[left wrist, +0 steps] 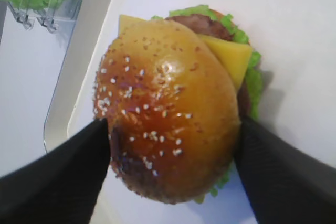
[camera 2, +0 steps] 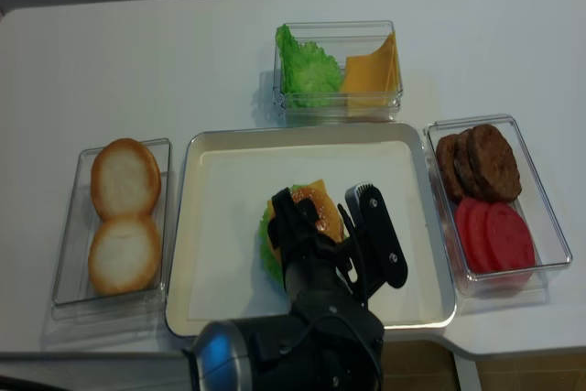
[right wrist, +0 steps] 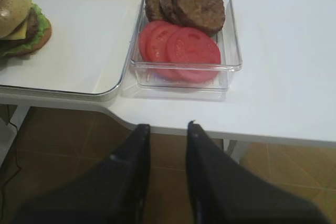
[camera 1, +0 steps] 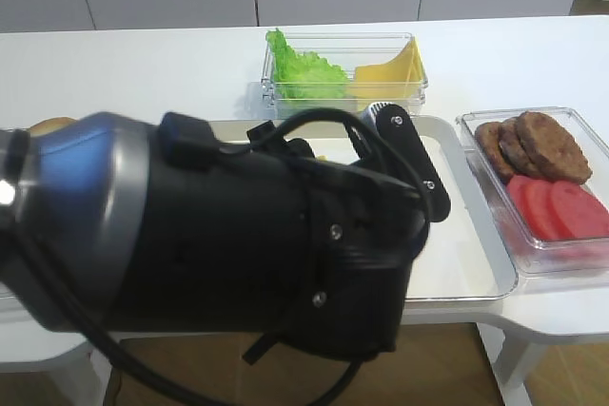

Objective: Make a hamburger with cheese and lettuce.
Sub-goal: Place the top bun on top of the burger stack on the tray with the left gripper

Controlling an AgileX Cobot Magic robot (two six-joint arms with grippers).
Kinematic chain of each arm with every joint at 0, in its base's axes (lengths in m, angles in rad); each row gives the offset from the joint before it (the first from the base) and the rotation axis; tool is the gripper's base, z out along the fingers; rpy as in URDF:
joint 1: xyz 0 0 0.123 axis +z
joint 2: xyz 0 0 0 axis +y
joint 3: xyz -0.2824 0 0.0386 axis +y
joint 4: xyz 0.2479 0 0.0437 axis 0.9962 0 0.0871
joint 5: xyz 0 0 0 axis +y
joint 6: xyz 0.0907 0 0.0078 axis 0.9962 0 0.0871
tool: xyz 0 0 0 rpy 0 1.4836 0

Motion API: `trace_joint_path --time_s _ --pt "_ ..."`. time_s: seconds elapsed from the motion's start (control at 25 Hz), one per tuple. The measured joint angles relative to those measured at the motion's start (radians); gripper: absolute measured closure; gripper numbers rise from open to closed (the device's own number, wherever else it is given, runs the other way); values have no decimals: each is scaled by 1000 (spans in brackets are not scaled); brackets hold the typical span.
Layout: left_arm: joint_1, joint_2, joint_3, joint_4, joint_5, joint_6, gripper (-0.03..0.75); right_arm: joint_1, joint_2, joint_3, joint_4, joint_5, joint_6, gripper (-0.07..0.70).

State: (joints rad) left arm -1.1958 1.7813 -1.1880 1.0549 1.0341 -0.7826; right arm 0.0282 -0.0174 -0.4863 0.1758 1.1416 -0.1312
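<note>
The hamburger (left wrist: 168,114) stands on the white tray (camera 2: 211,226), its sesame bun top uppermost. Under the bun a yellow cheese (left wrist: 231,59) corner juts out, and the ruffled lettuce (left wrist: 254,82) frames the brown patty. My left gripper (left wrist: 173,124) is open, one finger on each side of the bun top, close against its edges. From above, the hamburger (camera 2: 311,212) shows between those fingers. My right gripper (right wrist: 168,125) hangs off the table's front edge over the floor, partly open and holding nothing. The left arm hides the hamburger in the near exterior view.
A clear box of patties (right wrist: 189,3) and tomato slices (right wrist: 178,45) sits right of the tray. A box (camera 2: 334,66) with lettuce leaves and cheese slices stands behind it. Two pale bun halves (camera 2: 124,217) lie in a box at the left.
</note>
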Motion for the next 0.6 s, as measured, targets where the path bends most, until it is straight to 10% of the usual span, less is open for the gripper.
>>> trace_joint_path --time_s 0.6 --pt "8 0 0 0 0 0 128 0 0 0 0 0 0 438"
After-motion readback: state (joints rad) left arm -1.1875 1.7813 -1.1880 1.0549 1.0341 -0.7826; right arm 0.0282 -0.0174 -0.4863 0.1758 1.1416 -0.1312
